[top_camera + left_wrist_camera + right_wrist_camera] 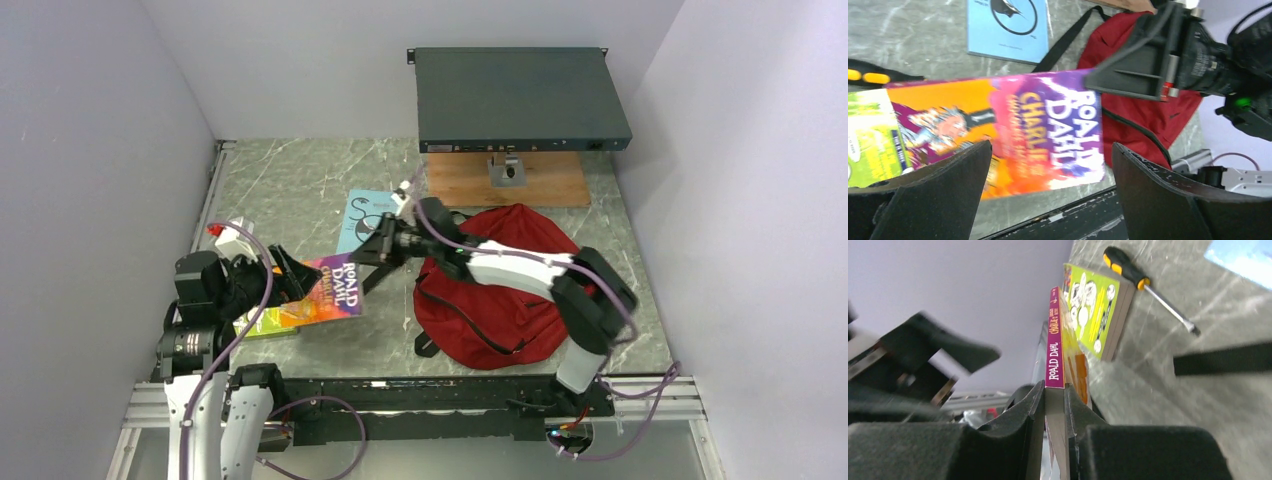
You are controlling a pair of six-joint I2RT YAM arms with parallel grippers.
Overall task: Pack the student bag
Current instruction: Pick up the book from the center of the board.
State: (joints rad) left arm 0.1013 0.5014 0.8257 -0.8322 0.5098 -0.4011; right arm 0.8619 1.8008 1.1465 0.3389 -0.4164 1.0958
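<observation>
The dark red student bag (510,290) lies flat right of centre, with black straps; it also shows in the left wrist view (1148,100). My right gripper (362,263) reaches left across the bag and is shut on the spine edge of a purple and orange Roald Dahl book (335,290), which it holds on edge above the table (1054,355). The jaws (1054,405) press both sides of the book. My left gripper (290,273) is open and empty just left of that book (1013,135), with its fingers (943,195) spread wide.
A light blue book (362,215) lies flat behind the held book. A green book (262,322) lies at the left, with a yellow-and-black screwdriver (1143,282) beside it. A dark flat device (520,100) on a wooden board (470,182) stands at the back.
</observation>
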